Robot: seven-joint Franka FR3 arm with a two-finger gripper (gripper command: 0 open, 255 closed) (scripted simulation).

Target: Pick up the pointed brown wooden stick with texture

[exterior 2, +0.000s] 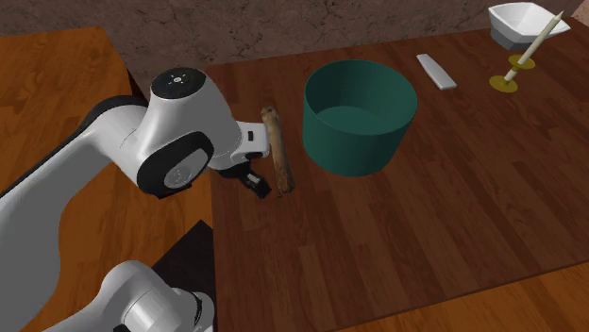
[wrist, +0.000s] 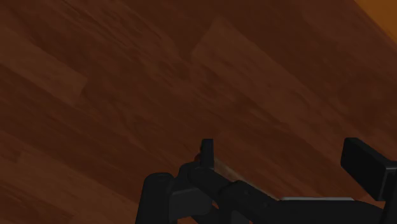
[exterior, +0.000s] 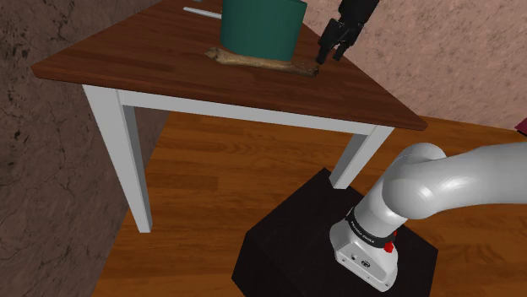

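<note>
We log: gripper (exterior: pixel 329 56) and green pot (exterior: pixel 262 29), tops cut by shoulder view's edge; white strip (exterior: pixel 199 12), part-hidden behind pot; white bowl (exterior 2: pixel 527 21), cropped

I see even, soft light over both exterior views, a mild sheen on the white arm (exterior: pixel 456 181) and shade beneath the tabletop (exterior: pixel 152 51); my wrist view is dim, the black hand (wrist: pixel 283 153) barely distinct

1 table (exterior 2: pixel 425 236). On it: 1 brown stick (exterior 2: pixel 279 151), 1 green round tub (exterior 2: pixel 361 118), 1 flat white bar (exterior 2: pixel 436 71), 1 white bowl (exterior 2: pixel 527 23), 1 pale candle (exterior 2: pixel 530 49) in 1 yellowish holder (exterior 2: pixel 503 85) – 6 items total. Also 1 robot arm (exterior 2: pixel 179 141) w/ 1 gripper (exterior: pixel 331 56), 1 black stand (exterior: pixel 287 245).
</note>
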